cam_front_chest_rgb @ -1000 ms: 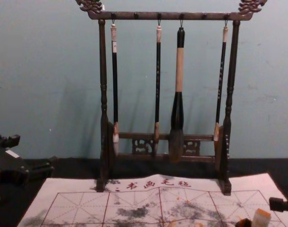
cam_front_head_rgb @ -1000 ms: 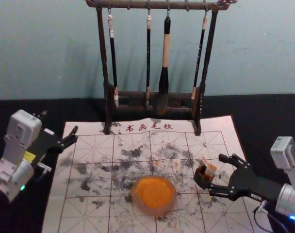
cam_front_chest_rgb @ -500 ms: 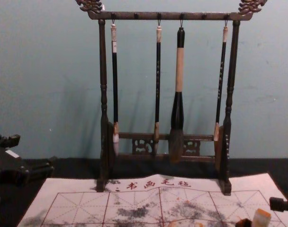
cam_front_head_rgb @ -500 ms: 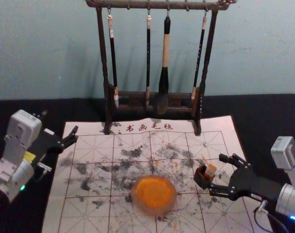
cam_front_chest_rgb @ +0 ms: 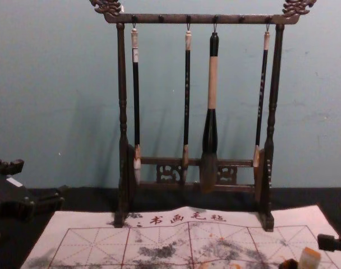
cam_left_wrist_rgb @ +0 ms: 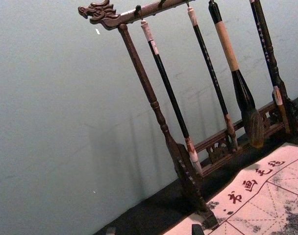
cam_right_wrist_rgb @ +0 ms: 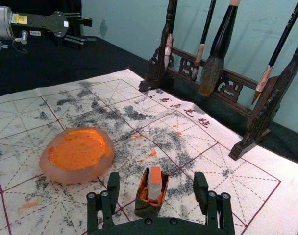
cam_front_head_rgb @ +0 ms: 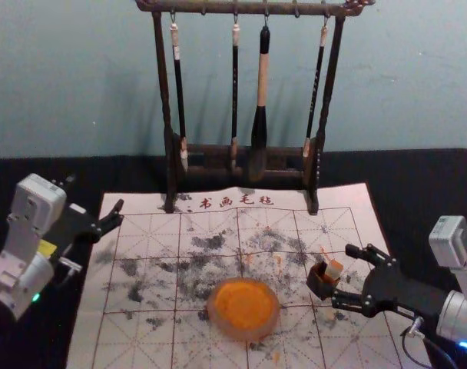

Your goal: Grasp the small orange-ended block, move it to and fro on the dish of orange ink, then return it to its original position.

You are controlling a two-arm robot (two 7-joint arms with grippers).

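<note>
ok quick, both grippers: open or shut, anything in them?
Left gripper: open, holding nothing, off at the left.
Right gripper: open, one finger either side of the small box with the orange-ended block in it, neither gripped.

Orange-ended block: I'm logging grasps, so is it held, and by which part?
Nothing is held: the block stands in its dark holder, the right gripper open with gaps beside it; the left gripper is open too.

Brush rack (cam_front_chest_rgb: 201,19) across 4 views
</note>
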